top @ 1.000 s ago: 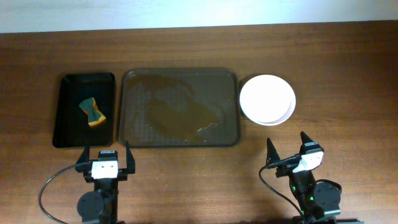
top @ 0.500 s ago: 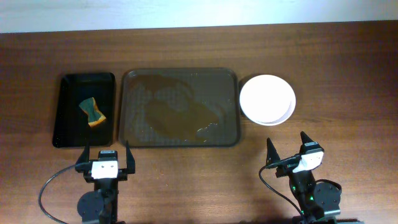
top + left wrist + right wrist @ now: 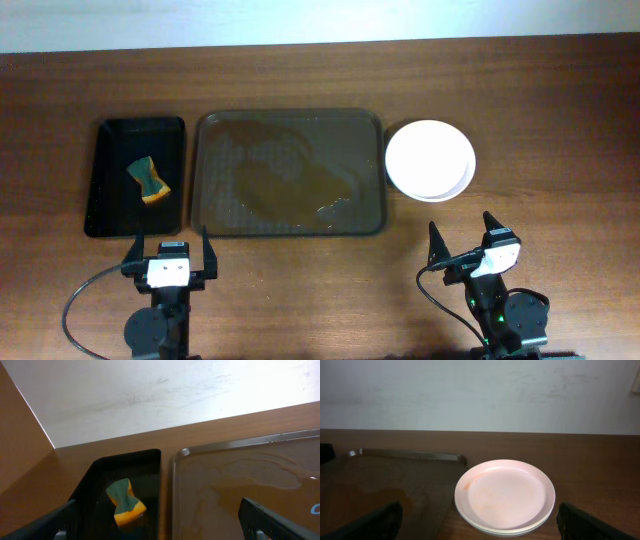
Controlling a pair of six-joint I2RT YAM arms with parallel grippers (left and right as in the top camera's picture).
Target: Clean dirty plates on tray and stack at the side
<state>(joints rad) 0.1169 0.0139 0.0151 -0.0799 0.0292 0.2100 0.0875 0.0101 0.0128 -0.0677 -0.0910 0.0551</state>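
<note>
The left claw (image 3: 170, 238) sits at the near edge of the bench (image 3: 560, 90), with its two fingers spread wide apart. It grips nothing. The right claw (image 3: 460, 224) sits at the near edge too, well off to the right. Its fingers are also spread wide and it has let go of everything. Both claws point away toward the far side of the bench, and neither one touches anything.

A little farther out lie three things in a row. On the left is a small black tray (image 3: 108, 205) with a sponge (image 3: 148, 180) in it. The sponge is green on one side and orange-yellow on the other, and it lies a bit crooked. Just beside it, in the middle, is the tray (image 3: 290, 114) – big, dark grey-brown, with a raised rim and wet, shiny smears on its floor.

The plates (image 3: 430, 160) are off the tray, stacked on the bench just beside its right end. They are round and white. From the right wrist camera I can see more than one rim in the stack, but I cannot tell how many – the top plate looks mostly clean.

Farthest away, behind the bench, is a pale wall (image 3: 300, 20).
</note>
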